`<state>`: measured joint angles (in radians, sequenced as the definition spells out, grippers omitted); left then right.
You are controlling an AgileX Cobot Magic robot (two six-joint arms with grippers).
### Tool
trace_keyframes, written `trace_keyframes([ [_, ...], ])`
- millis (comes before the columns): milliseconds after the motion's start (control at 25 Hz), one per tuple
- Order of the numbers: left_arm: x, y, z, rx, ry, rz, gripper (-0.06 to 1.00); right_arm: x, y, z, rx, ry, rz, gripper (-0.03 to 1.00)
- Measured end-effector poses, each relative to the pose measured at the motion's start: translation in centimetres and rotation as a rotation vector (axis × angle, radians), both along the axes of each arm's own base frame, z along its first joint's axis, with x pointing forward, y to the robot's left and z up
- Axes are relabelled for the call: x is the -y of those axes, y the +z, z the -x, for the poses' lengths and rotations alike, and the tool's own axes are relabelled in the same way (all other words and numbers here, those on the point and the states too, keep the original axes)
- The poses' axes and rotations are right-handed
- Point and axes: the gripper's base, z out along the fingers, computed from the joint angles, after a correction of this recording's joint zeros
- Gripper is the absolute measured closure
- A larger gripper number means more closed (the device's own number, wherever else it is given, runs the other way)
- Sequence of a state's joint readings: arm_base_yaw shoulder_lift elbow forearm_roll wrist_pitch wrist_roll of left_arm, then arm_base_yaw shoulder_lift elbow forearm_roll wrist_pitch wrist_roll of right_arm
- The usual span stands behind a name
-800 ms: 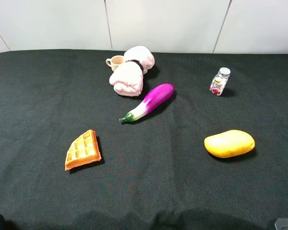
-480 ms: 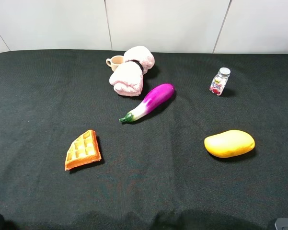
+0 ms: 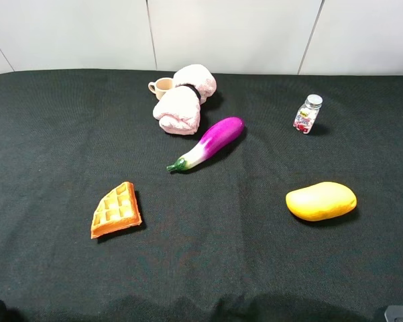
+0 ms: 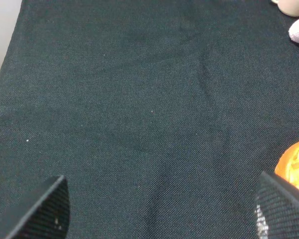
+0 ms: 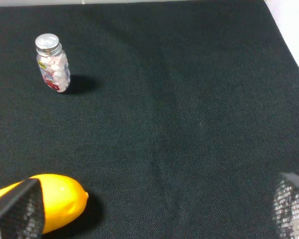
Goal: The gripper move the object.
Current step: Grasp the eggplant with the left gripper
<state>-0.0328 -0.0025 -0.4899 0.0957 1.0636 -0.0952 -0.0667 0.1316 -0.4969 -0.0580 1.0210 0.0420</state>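
The eggplant (image 3: 208, 142) lies on the black cloth near the middle of the exterior view, magenta-purple fading to white, with its green stem tip pointing front-left. It shows in neither wrist view. My left gripper (image 4: 161, 211) is open and empty, with its two black fingers far apart over bare cloth at the front left. My right gripper (image 5: 154, 209) is open and empty at the front right. Both grippers are far from the eggplant. In the exterior view only slivers of the arms show at the bottom corners.
An orange waffle wedge (image 3: 116, 210) lies front-left and shows in the left wrist view (image 4: 296, 167). A yellow mango (image 3: 320, 200) lies on the right (image 5: 59, 199). A small bottle (image 3: 307, 115) stands back right (image 5: 52, 69). A rolled pink towel (image 3: 184, 100) and a cup (image 3: 162, 86) are behind the eggplant.
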Motion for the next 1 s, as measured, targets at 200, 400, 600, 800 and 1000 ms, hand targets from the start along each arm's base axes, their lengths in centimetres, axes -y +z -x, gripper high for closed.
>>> trace_keyframes([
  [200, -0.01, 0.0, 0.0, 0.0, -0.001, -0.003, 0.16, 0.0, 0.0, 0.0, 0.0, 0.0, 0.0, 0.27],
  [400, -0.02, 0.0, 0.0, 0.0, -0.002, -0.006, 0.16, 0.0, 0.0, 0.0, 0.0, 0.0, 0.0, 0.27],
  [600, -0.02, 0.0, 0.0, 0.0, -0.002, -0.006, 0.16, 0.0, 0.0, 0.0, 0.0, 0.0, 0.0, 0.27],
  [800, -0.02, 0.0, 0.0, 0.0, -0.002, -0.007, 0.16, 0.0, 0.0, 0.0, 0.0, 0.0, 0.0, 0.27],
  [1000, -0.02, 0.0, 0.0, 0.0, -0.002, -0.007, 0.16, 0.0, 0.0, 0.0, 0.0, 0.0, 0.0, 0.27],
])
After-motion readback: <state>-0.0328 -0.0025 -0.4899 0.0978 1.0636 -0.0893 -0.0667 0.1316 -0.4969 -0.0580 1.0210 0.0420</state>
